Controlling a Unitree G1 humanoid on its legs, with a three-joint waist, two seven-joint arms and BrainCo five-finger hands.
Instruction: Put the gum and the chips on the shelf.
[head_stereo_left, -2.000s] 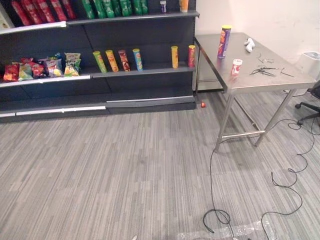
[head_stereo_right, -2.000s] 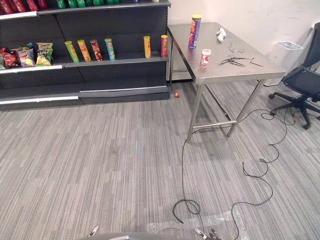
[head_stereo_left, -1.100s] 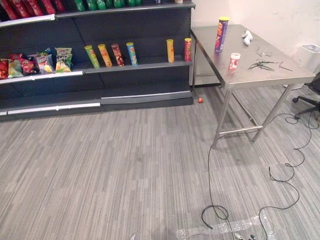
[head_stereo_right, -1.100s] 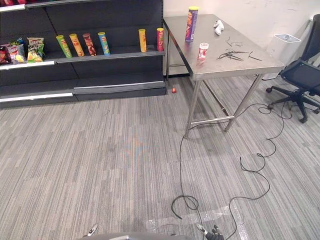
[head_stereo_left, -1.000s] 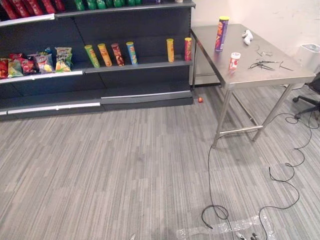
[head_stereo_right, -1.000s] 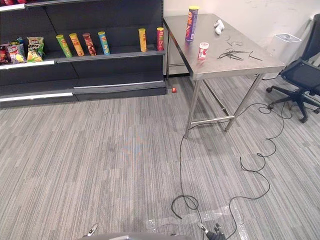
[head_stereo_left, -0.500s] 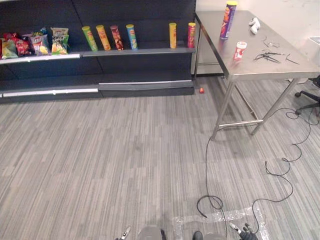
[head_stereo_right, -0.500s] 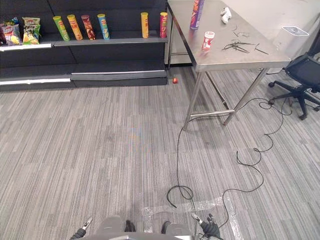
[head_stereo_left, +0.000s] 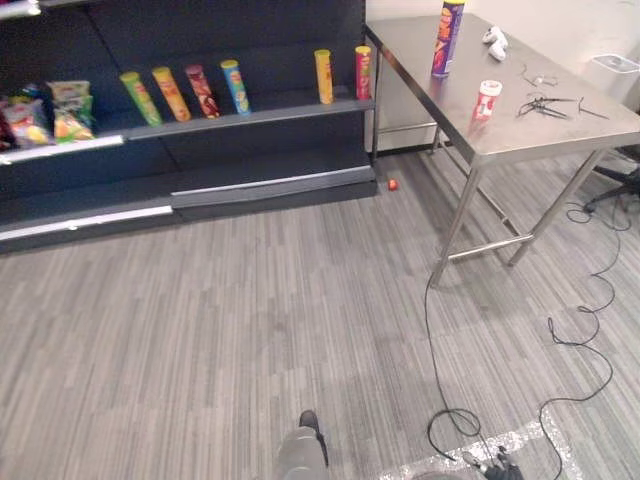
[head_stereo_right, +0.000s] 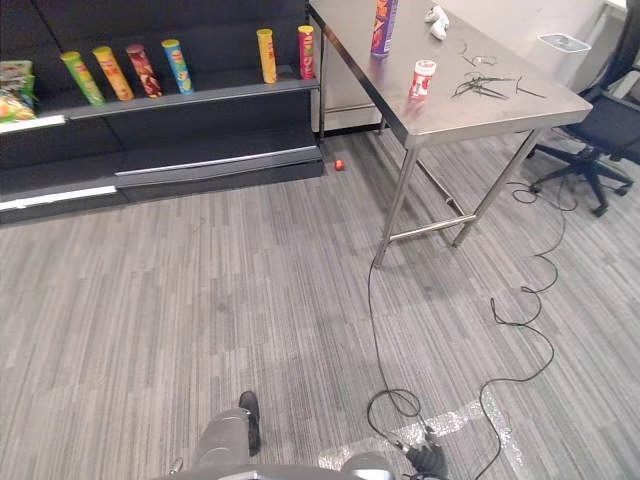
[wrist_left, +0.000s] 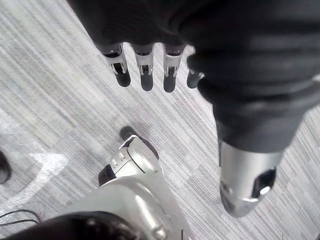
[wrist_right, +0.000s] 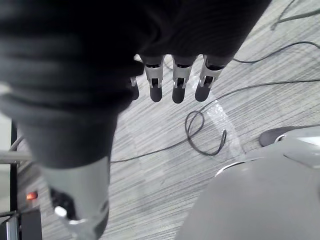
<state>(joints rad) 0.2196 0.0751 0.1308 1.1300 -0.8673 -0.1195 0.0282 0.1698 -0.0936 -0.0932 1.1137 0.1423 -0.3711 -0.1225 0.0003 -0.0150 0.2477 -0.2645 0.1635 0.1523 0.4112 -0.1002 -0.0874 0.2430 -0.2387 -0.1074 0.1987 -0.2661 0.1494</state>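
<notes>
A tall purple chips can (head_stereo_left: 446, 38) stands at the far end of the steel table (head_stereo_left: 560, 135). The gum, a small white jar with a red label (head_stereo_left: 487, 100), stands nearer the table's front edge. The dark shelf unit (head_stereo_left: 250, 115) runs along the wall to the table's left. Both hands hang low over the carpet, far from the table. My left hand (wrist_left: 146, 70) has straight fingers and holds nothing. My right hand (wrist_right: 178, 85) is the same, and it also shows at the bottom edge (head_stereo_right: 425, 460).
Several chips cans (head_stereo_left: 235, 88) stand on the middle shelf, with snack bags (head_stereo_left: 60, 110) further left. A white object (head_stereo_left: 495, 40) and tangled wires (head_stereo_left: 545, 105) lie on the table. An office chair (head_stereo_right: 600, 130) stands at the right. A small red thing (head_stereo_left: 392, 184) lies on the floor.
The whole picture has shifted and tipped further down, so the camera has moved. The can, the jar and the shelf goods stay where they were.
</notes>
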